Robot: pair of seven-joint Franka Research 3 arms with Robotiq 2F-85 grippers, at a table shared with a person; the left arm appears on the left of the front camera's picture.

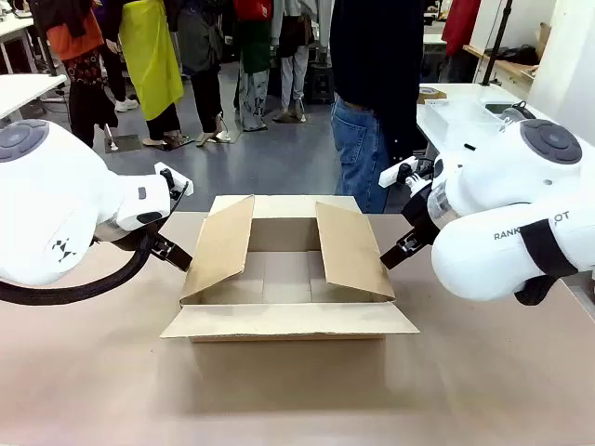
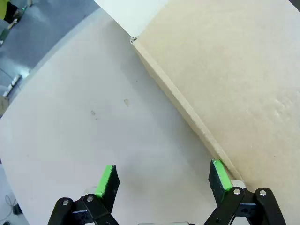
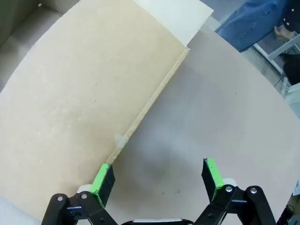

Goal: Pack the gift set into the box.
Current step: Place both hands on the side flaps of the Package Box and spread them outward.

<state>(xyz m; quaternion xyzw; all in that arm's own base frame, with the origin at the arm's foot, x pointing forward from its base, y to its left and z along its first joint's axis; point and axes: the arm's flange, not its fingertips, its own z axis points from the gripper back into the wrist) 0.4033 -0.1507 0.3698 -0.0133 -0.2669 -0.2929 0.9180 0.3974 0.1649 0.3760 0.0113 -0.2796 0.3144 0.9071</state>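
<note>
Table [image 1: 297, 400], tan top. Box [image 1: 284, 277] sits upright at its middle with all four flaps open, and the brown floor shows between them. The near flap [image 1: 288, 321] lies flat out toward the robot side. The left flap [image 1: 218, 246] and right flap [image 1: 349, 249] are raised at a slant on either side of the opening.

Left gripper [image 2: 161, 173] is just left of the box, low over the table, at the outer face of the left flap. Its jaws are spread wide and hold nothing. The table surface shows between the green pads [image 2: 105, 180]. In the left wrist view one pad is just beside the flap's bottom fold; I cannot tell whether it touches.

Right gripper [image 3: 157, 171] is just right of the box, mirrored, at the outer face of the right flap. Its jaws are also spread wide and hold nothing. One pad sits at the flap's edge, the other is over the table.

Both white arms flank the box, left and right.

The far flap [image 1: 284, 204] is folded back on the box's far side. A person [image 1: 358, 149] in a dark top and blue jeans stands just behind the box at the table's far edge. A white table [image 1: 465, 116] is behind the box to the right, well apart. More people stand farther back, behind the box to the left.
</note>
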